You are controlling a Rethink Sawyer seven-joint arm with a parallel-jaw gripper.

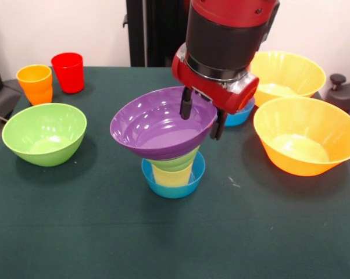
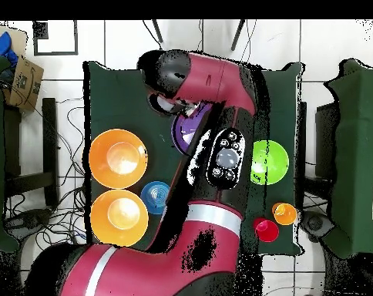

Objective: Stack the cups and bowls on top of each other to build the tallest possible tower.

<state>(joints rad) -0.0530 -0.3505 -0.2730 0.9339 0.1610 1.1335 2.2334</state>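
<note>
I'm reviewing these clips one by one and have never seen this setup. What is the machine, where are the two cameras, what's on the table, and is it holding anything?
It is a single red and black robot arm at a green-covered table. The front view looks across the table at the robot; the overhead view looks straight down, with the robot's base at the bottom.

It is holding nothing: its open claw straddles the rim of a purple bowl, one finger inside and one outside, tilted atop a pile: a small blue bowl, a yellow cup and a small green bowl.

Also on the table: a large green bowl, an orange cup, a red cup, two large orange bowls, and another small blue bowl.
</note>
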